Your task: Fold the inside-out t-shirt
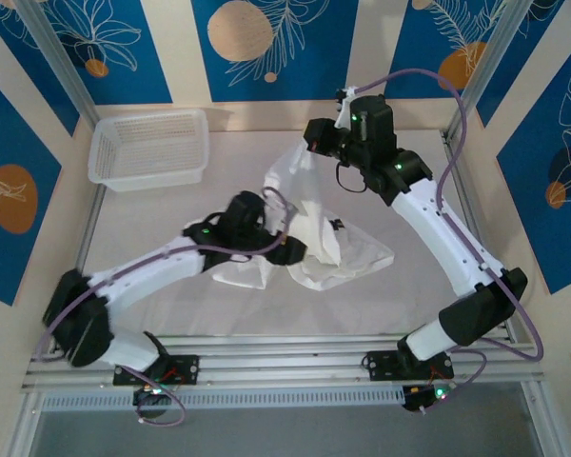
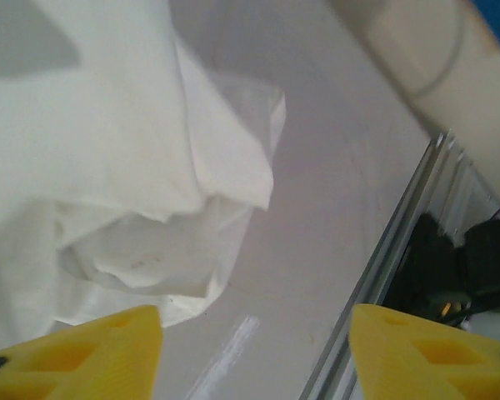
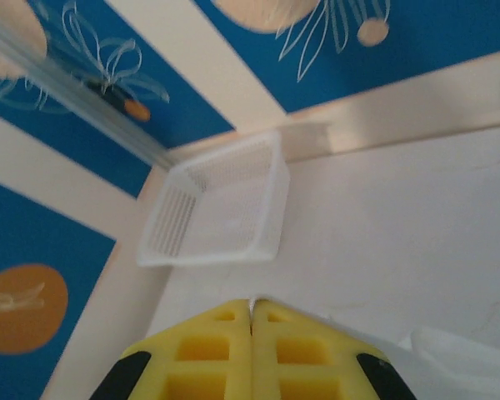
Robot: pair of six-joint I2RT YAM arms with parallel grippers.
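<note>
Spreading step: my right gripper [image 1: 316,141], clenched, lifts an edge of the wrinkled white cloth t-shirt [image 1: 314,224] heaped on the pale bench [image 1: 152,219]. My left gripper [image 2: 254,337], jaws apart and empty, should next catch a matching corner.

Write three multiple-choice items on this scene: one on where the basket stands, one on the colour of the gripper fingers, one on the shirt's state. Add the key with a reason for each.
1. The white mesh basket stands at:
A) the table's far left corner
B) its near right corner
C) its middle

2. The gripper fingers are:
A) red
B) black
C) yellow

3. The t-shirt is:
A) folded into a neat square
B) crumpled and unfolded
C) inside the basket

Key:
1 A, the top view has it against the far left walls.
2 C, both wrist views show yellow fingers.
3 B, it lies in a wrinkled heap mid-table.
</note>
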